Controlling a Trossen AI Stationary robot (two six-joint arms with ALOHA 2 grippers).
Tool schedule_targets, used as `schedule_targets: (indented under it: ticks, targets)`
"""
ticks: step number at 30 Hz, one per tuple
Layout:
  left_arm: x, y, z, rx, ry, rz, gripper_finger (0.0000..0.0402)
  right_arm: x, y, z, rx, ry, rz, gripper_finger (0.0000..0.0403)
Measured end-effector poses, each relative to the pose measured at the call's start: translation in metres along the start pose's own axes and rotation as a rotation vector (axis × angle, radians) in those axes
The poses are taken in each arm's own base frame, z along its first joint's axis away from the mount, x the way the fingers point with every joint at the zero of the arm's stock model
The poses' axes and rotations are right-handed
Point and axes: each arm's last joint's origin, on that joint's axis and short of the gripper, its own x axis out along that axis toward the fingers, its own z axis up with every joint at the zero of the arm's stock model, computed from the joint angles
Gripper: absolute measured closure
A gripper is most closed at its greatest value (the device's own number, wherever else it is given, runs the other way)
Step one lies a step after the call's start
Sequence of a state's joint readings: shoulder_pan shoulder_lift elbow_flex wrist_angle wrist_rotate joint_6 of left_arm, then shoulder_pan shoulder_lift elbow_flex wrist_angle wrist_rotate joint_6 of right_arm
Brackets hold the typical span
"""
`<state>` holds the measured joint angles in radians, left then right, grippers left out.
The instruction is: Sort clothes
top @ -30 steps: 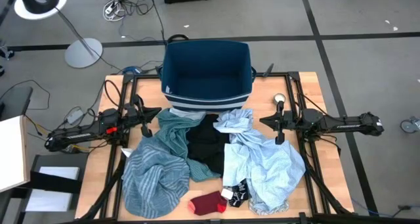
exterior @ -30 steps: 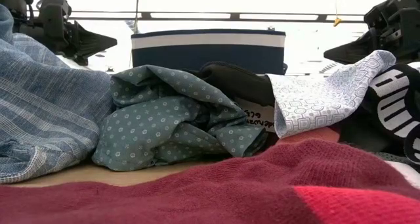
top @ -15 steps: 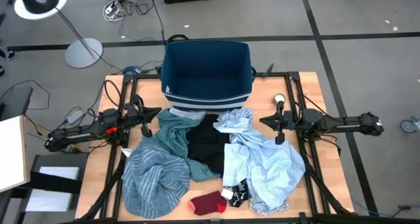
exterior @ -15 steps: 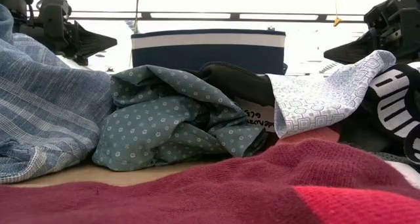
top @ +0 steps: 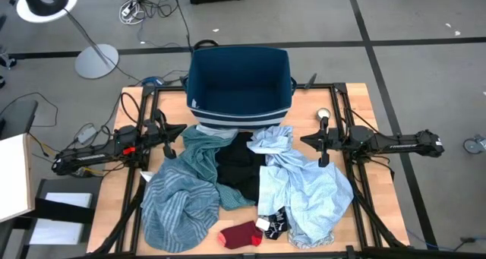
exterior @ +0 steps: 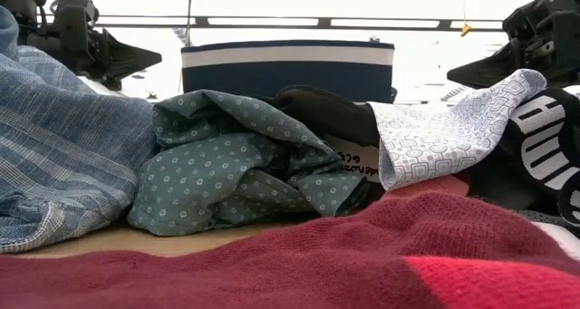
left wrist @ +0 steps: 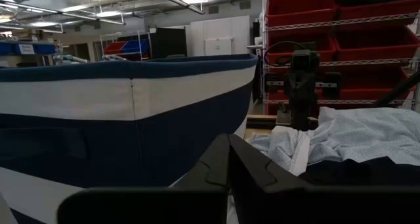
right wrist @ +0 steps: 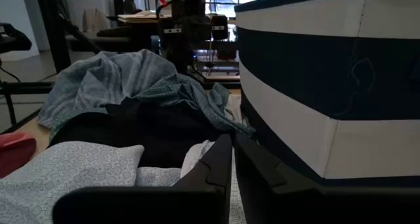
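A pile of clothes lies on the wooden table: a teal striped garment (top: 178,198) at the left, a black one (top: 237,172) in the middle, a light blue patterned one (top: 300,187) at the right. A red sock (top: 241,234) and a dark patterned sock (top: 273,222) lie near the front edge. My left gripper (top: 173,141) is shut and empty at the pile's left; it also shows in the left wrist view (left wrist: 228,159). My right gripper (top: 310,141) is shut and empty at the pile's right, and shows in the right wrist view (right wrist: 233,157).
A navy blue bin with a white stripe (top: 240,84) stands empty at the table's far edge, right behind the clothes. Black frame rails run along the table's left (top: 140,137) and right (top: 351,137) sides. Bare wood (top: 114,206) shows left of the pile.
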<state>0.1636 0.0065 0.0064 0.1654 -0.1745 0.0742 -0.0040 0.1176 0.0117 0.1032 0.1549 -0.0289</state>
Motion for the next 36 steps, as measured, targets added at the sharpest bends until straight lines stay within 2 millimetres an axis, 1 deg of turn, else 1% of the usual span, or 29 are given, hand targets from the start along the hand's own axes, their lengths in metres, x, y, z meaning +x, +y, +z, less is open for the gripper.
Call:
schedule_targets:
  ticks: [24,26,30,36]
  targets:
    - [0.0,0.0,0.0,-0.005,0.001,0.0,0.0389,0.0,0.0,0.0,0.0,0.0,0.0,0.038]
    - [0.0,0.0,-0.003,-0.035,0.028,-0.002,0.0389,0.0,0.0,0.0,0.0,0.0,0.0,0.038]
    - [-0.001,-0.001,-0.013,-0.093,0.134,-0.006,0.0389,0.0,0.0,0.0,0.0,0.0,0.0,0.038]
    - [0.001,-0.002,-0.016,-0.073,0.172,-0.038,0.0389,0.0,0.0,0.0,0.0,0.0,-0.001,0.038]
